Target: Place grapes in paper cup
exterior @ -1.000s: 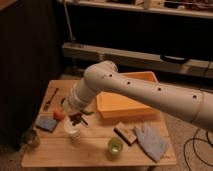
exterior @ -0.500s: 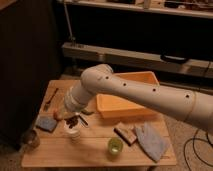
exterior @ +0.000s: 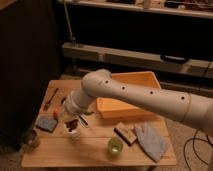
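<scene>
Pincer with grapes above paper cup

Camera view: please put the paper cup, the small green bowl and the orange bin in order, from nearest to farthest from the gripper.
The gripper hangs shut over the table's front left, with the grapes at its tip.
1. Paper cup: directly under it.
2. Small green bowl: front centre, to the right.
3. Orange bin: back right. Its near corner may rival the bowl.

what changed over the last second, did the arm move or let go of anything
The arm barely moved, keeping the gripper, shut on the grapes, over the paper cup. Nothing released. The green bowl, orange bin and blue cloth stayed put.
</scene>
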You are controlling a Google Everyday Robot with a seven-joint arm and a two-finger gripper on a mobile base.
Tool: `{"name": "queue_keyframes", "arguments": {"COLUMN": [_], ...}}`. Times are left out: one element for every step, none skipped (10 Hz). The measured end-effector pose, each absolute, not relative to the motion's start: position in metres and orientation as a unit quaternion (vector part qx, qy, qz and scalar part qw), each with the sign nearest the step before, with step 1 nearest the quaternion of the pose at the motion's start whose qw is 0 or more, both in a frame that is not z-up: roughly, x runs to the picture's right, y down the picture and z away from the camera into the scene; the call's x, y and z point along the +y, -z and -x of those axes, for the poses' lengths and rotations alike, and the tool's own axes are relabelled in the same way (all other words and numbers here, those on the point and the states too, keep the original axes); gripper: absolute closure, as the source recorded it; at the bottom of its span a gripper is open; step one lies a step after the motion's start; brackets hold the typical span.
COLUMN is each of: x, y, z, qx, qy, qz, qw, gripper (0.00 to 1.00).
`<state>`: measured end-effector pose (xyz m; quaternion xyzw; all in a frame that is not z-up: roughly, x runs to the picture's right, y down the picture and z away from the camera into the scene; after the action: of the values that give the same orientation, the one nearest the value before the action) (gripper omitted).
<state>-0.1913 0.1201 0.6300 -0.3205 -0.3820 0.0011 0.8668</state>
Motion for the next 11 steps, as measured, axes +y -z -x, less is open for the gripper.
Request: {"name": "queue_keyframes", "arguments": {"x": [0.122,0.125,0.127,0.129,0.133,0.137,0.142,0.146,0.150,0.154,0.157], "y": [-0.635,-0.639,-0.643,-0.646,-0.648,-0.649,-0.651,-0.654,-0.656,-0.659,-0.661], "z": [0.191,0.191,0.192,0.195,0.200,0.206,0.210,0.212,0.213,0.214,0.213], "qx": [-0.385,-0.390,-0.395,-0.403,-0.407,-0.409,-0.408,-0.405,-0.402,-0.400,-0.398], "qy": [-0.002,-0.002,-0.002,0.000,0.003,0.007,0.010,0.009,0.008,0.007,0.004], "qz": [0.322,0.324,0.326,0.327,0.329,0.330,0.332,0.334,0.335,0.337,0.338], "qw": [0.865,0.862,0.859,0.855,0.852,0.851,0.851,0.851,0.852,0.852,0.853], "gripper": [1.00,1.00,1.00,1.00,1.00,1.00,1.00,1.00,1.00,1.00,1.00]}}
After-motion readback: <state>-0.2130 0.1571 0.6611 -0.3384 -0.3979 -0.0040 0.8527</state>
